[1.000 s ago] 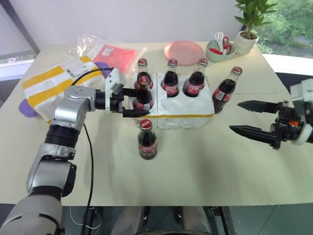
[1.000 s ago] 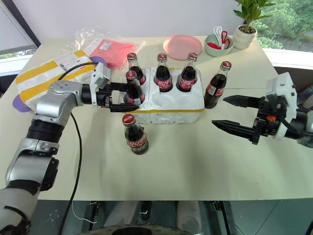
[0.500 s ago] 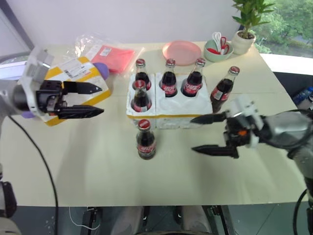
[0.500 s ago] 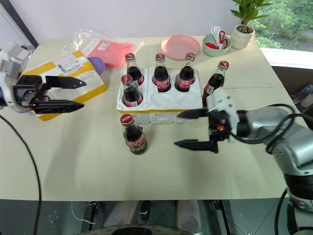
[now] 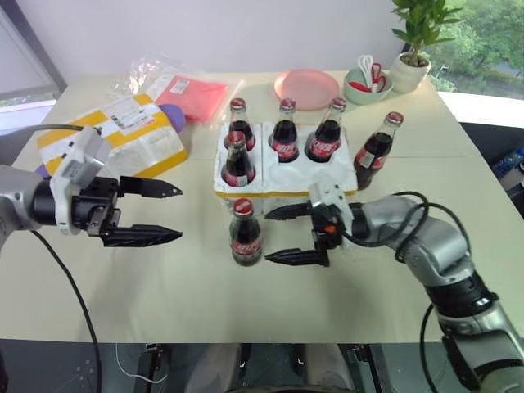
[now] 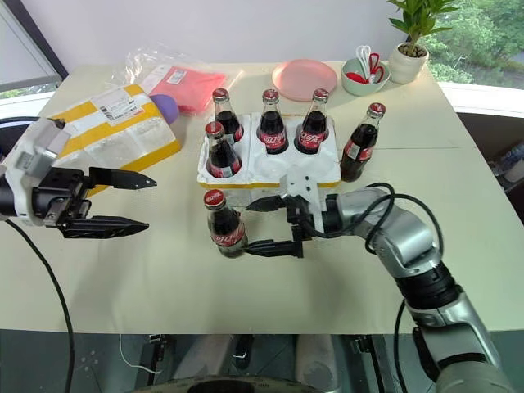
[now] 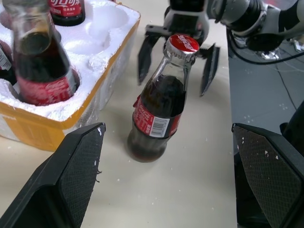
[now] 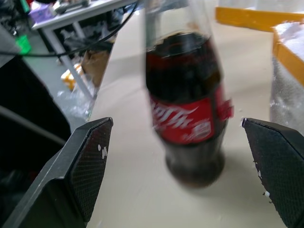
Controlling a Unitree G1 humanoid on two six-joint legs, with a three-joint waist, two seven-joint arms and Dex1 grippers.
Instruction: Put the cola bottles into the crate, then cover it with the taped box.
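**Cola bottles: four in the crate, two still on the table**

Cola bottles are six in total. Four of them stand in the wells of the crate (image 5: 282,176): three in the far row and one (image 5: 237,161) in the near row at the left end. The other two near wells are without a bottle. One loose bottle (image 5: 246,233) stands upright on the table (image 5: 327,303), just in front of the crate and just beyond the fingertips of the right gripper (image 5: 278,234). This gripper has its fingers spread wide and holds nothing. The sixth bottle (image 5: 376,151) stands on the table beside the right end of the crate.

The left gripper (image 5: 168,214) also has its fingers wide apart and holds nothing. The taped box (image 5: 115,141) lies on the table behind this gripper.
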